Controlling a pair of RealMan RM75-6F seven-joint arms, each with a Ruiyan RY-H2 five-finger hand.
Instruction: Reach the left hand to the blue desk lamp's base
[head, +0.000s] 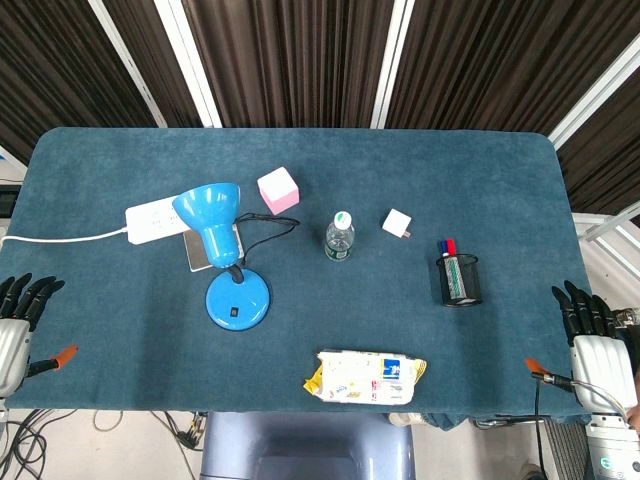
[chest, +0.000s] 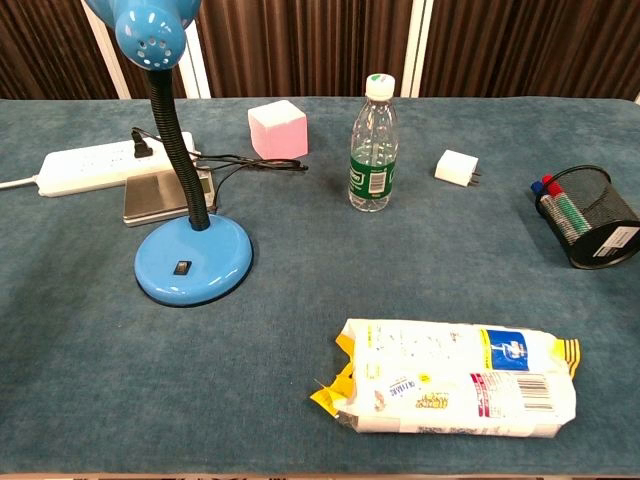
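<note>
Head view overhead, whole table (head: 90, 200) — chest view low, nearer.

Blue lamp (chest: 193, 262); pink cube (chest: 277, 129); white power strip (chest: 85, 166); teal tablecloth (chest: 100, 380); black mesh holder (chest: 593, 217).

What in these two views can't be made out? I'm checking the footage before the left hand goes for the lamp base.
- Left hand: head view, cut off by the left edge; absent from the chest view.
- Right hand: head view only, near the right edge.
- Lamp shade: chest view, top cut off by the frame.
- Grey flat item under the lamp: partly hidden by neck and shade, identity unclear.
- Snack pack print: too small to read.
</note>
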